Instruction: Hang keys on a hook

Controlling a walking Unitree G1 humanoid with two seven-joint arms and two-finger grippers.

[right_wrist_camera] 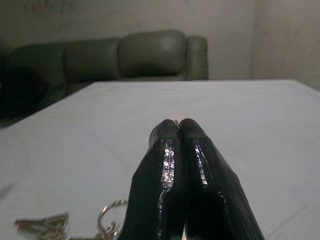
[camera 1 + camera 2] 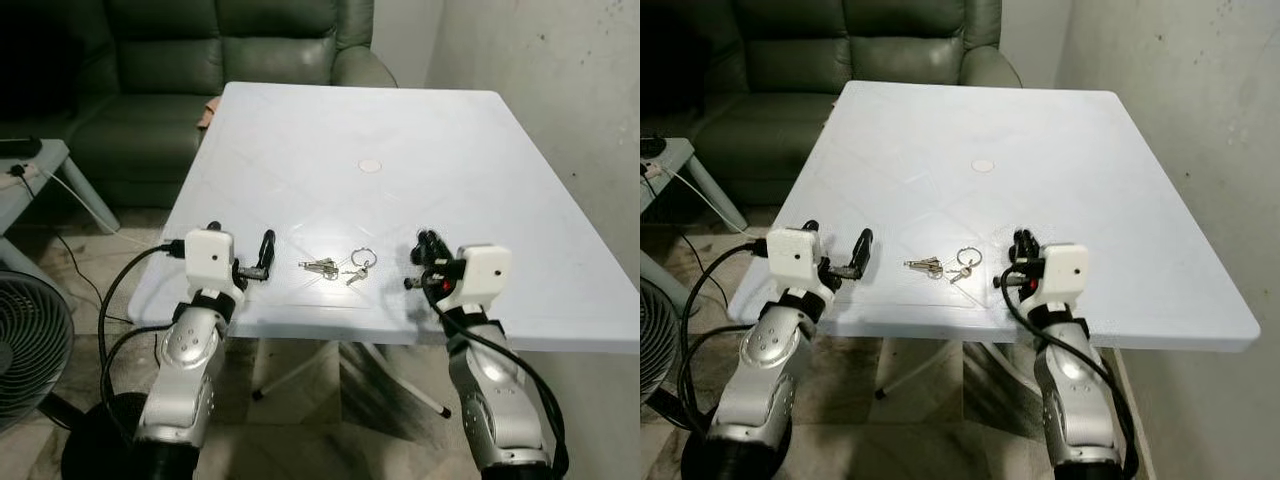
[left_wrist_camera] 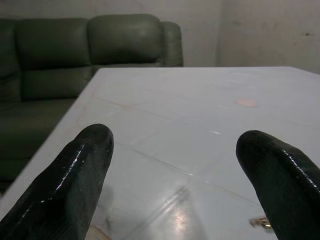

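A small bunch of keys (image 2: 338, 268) on a metal ring lies flat on the white table (image 2: 400, 150), close to its near edge. My left gripper (image 2: 240, 252) hovers to the left of the keys with its fingers (image 3: 75, 170) spread open and nothing between them. My right gripper (image 2: 427, 250) sits to the right of the keys, its two black fingers (image 1: 182, 170) pressed together and empty. The key ring (image 1: 111, 212) shows just beside those shut fingers.
A round plug (image 2: 370, 166) marks the table's centre. A dark green sofa (image 2: 220, 60) stands behind the table. A grey side table (image 2: 30, 165) with cables and a floor fan (image 2: 25, 350) are at the left. A bare wall (image 2: 560, 80) runs along the right.
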